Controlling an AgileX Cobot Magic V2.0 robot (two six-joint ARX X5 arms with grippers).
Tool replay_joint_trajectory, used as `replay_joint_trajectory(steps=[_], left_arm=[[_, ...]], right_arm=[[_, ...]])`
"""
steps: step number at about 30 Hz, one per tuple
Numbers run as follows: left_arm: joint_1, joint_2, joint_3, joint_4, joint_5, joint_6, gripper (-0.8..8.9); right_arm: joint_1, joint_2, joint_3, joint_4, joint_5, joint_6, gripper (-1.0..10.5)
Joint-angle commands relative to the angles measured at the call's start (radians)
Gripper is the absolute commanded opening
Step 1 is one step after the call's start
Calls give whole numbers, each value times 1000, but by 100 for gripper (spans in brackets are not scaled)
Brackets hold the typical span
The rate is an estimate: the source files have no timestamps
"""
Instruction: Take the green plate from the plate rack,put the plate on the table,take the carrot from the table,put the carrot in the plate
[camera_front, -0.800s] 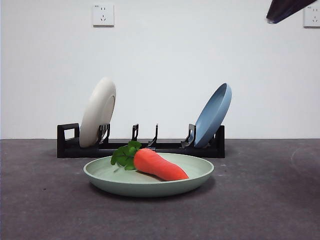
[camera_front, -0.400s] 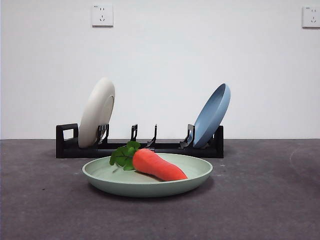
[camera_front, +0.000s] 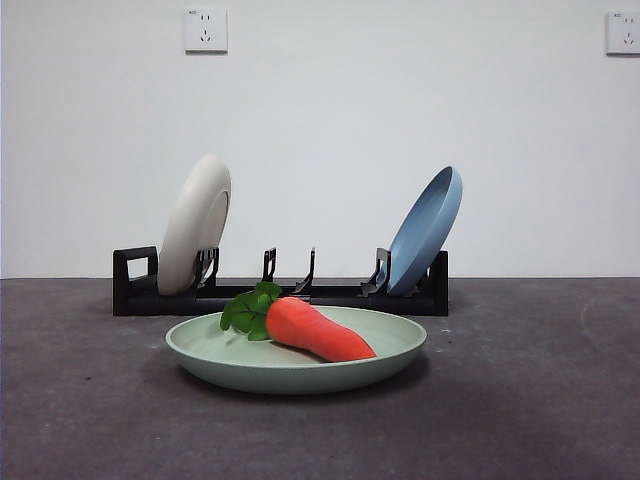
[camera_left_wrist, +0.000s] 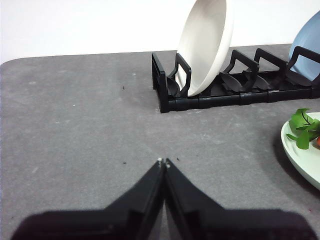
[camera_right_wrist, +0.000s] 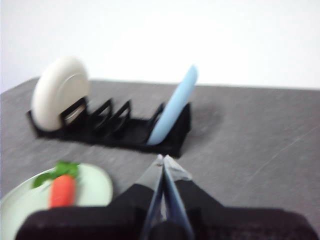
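The green plate (camera_front: 296, 357) lies flat on the table (camera_front: 520, 400) in front of the plate rack (camera_front: 280, 290). The carrot (camera_front: 312, 329) lies in the plate, leafy top to the left. The plate (camera_right_wrist: 95, 187) and carrot (camera_right_wrist: 62, 190) also show in the right wrist view, and the plate's edge (camera_left_wrist: 300, 157) shows in the left wrist view. My left gripper (camera_left_wrist: 163, 162) is shut and empty, above bare table away from the rack (camera_left_wrist: 235, 92). My right gripper (camera_right_wrist: 163, 159) is shut and empty, back from the rack (camera_right_wrist: 115, 130). Neither gripper shows in the front view.
A cream-white plate (camera_front: 196, 222) stands in the rack's left end and a blue plate (camera_front: 426, 230) leans in its right end. The middle slots hold nothing. A white wall stands behind the table.
The dark arm tip at the front view's top right corner one second ago has left the picture. The plate, carrot and rack have not moved.
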Motion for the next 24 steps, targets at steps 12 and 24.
replay_joint_trajectory(steps=[12, 24], left_arm=[[3, -3, -16, 8, -4, -6, -3], [3, -3, -16, 8, -4, -6, -3]], right_arm=[[-45, -242, -392, 138, 57, 66, 1], [-43, -284, -433, 95, 57, 132, 1]])
